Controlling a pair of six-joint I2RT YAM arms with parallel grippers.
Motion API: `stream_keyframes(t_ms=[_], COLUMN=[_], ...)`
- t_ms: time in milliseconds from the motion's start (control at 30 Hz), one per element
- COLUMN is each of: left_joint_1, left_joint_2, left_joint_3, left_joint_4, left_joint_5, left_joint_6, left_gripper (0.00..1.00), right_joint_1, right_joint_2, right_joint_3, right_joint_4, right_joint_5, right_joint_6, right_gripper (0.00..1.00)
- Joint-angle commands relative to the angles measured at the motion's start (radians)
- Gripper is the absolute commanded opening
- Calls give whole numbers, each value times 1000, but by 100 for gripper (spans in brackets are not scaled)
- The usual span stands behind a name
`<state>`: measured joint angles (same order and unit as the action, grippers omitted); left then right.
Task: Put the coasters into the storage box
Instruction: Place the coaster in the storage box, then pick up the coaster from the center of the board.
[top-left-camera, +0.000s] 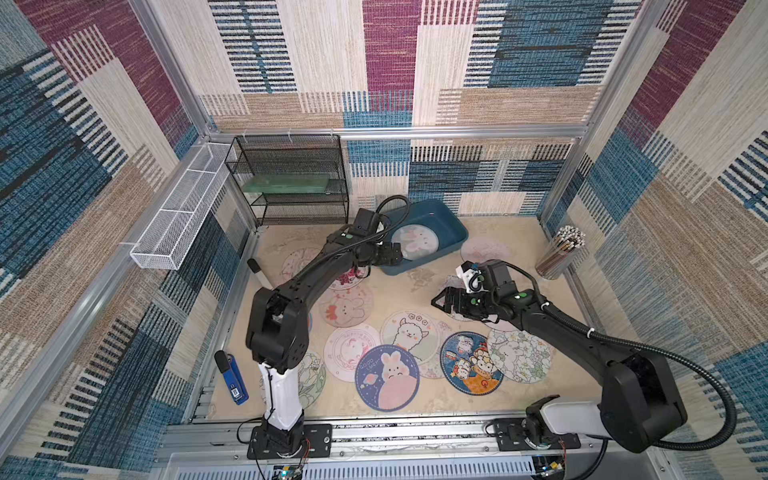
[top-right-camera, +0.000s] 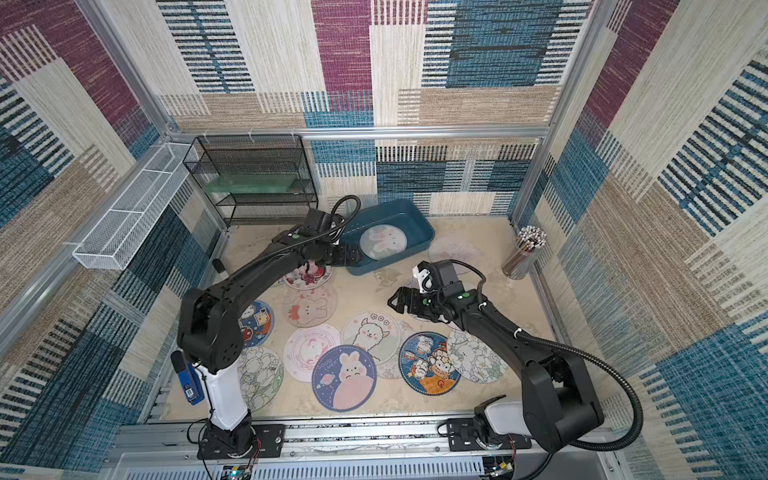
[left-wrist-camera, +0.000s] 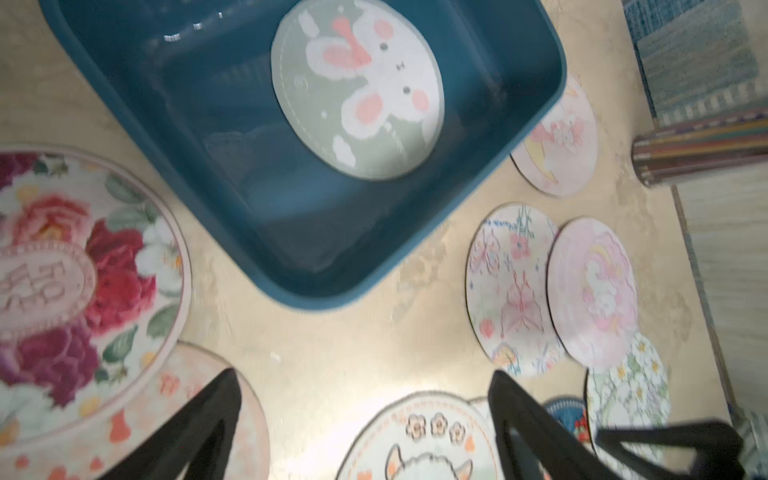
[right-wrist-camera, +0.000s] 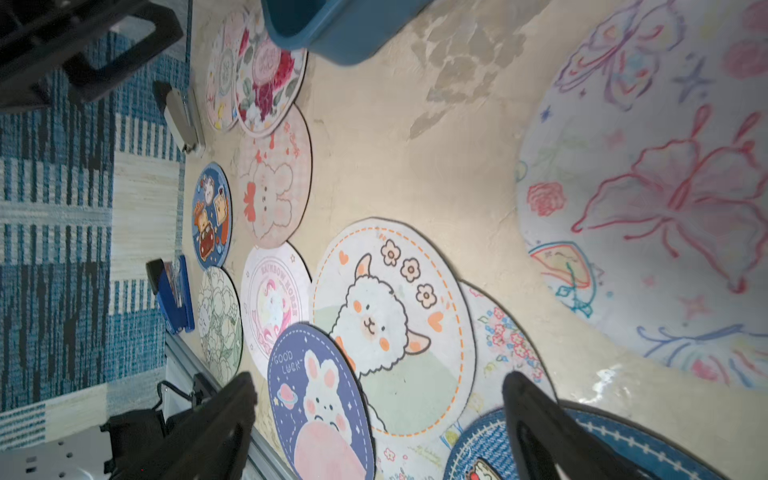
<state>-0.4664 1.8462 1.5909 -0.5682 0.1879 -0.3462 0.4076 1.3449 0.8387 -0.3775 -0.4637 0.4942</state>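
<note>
The teal storage box (top-left-camera: 441, 216) (top-right-camera: 409, 216) stands at the back of the table. One pale green bunny coaster (top-left-camera: 415, 242) (left-wrist-camera: 357, 87) lies flat inside it. My left gripper (top-left-camera: 394, 253) (left-wrist-camera: 363, 376) hovers open and empty at the box's near left rim. Several coasters are spread over the table in front, among them an alpaca one (top-left-camera: 411, 334), a navy bunny one (top-left-camera: 386, 378) (right-wrist-camera: 320, 399) and a rose one (left-wrist-camera: 70, 282). My right gripper (top-left-camera: 439, 300) (right-wrist-camera: 378, 378) hangs open and empty above the table right of centre, beside a butterfly coaster (right-wrist-camera: 665, 187).
A black wire rack (top-left-camera: 291, 178) and a white mesh basket (top-left-camera: 183, 212) stand at the back left. A cup of pencils (top-left-camera: 561, 251) sits at the back right. A blue stapler (top-left-camera: 232, 376) lies by the left edge.
</note>
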Motion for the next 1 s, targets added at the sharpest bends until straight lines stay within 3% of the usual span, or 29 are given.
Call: stream_keyframes(t_ms=[0,233,500,967], left_joint_1=[-12,-55,-172,-260], left_joint_2=[-141,-472,-738,-878], left_joint_3=[-157,-500,-806,-1021], left_joint_4=[15,-53,-121,-119], left_joint_5=[-19,-70,-101,-96], left_joint_6=[-54,-132,-272,-404], left_gripper=[90,85,78,68], right_joint_1=[41,190,367,546], right_joint_2=[5,11,-2,50], right_joint_3=[-20,-72,-127,-159], right_joint_4=[-21,3,8,38], right_joint_5=[-28,-20,31,78], right_joint_6=[-43,-30,17,144], right_gripper=[95,95,95,99])
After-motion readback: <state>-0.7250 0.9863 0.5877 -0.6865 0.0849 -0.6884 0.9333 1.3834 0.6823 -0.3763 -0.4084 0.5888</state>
